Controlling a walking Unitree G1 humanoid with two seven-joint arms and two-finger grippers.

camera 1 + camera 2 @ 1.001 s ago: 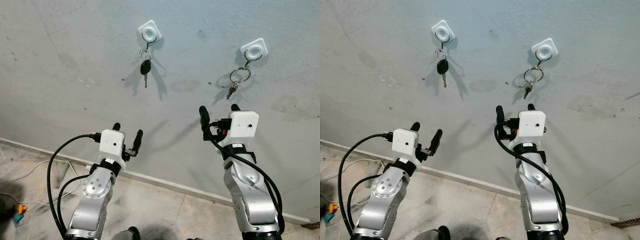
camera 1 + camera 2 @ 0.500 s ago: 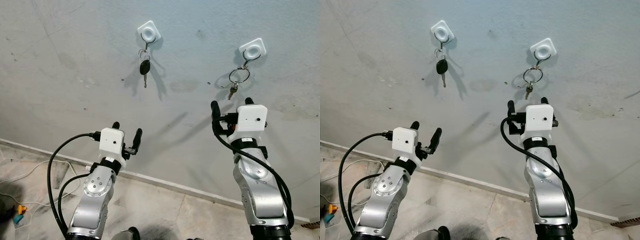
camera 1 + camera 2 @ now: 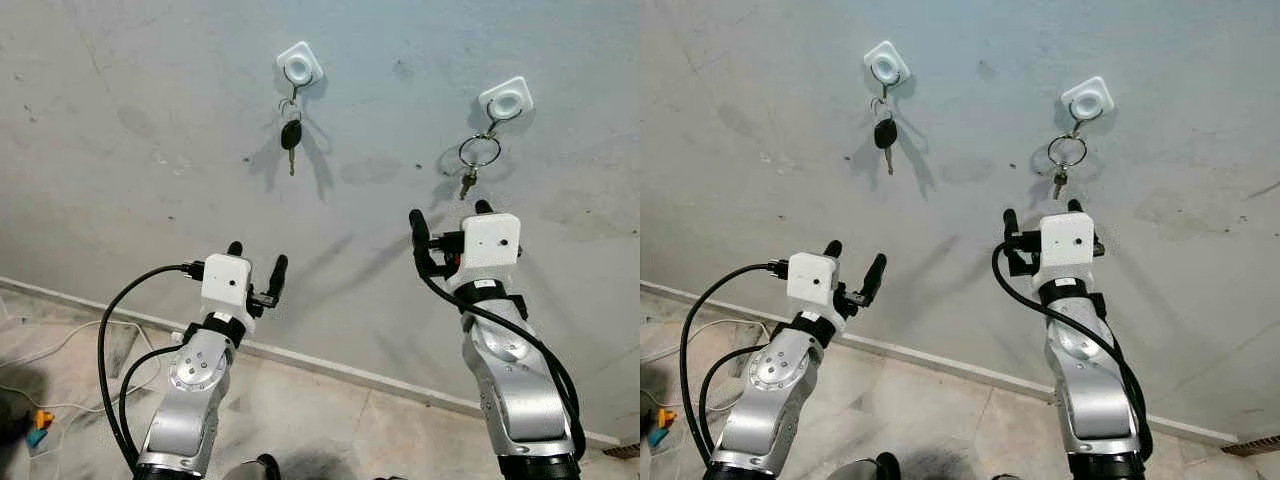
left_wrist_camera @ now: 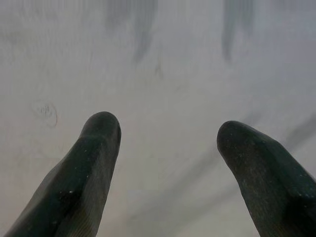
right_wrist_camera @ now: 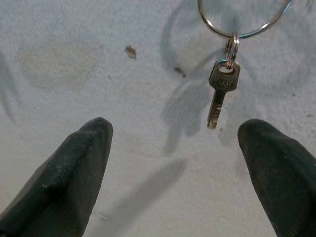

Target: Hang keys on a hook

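From the head cameras, a small key on a ring (image 3: pixel 478 155) hangs from the right white hook (image 3: pixel 506 100) on a grey wall (image 3: pixel 150 120). The right pincer (image 3: pixel 447 215), fingers wide and empty, sits lower than half a second ago. The left pincer (image 3: pixel 256 258), also wide, is unchanged. A black key (image 3: pixel 290 136) hangs on the left hook (image 3: pixel 299 64).

In the right wrist view, the small key (image 5: pixel 219 96) hangs between the spread fingertips (image 5: pixel 94 138).

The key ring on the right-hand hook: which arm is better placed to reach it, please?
The right. Its open tool sits just below the key ring; the left tool is lower, nearer the black key.
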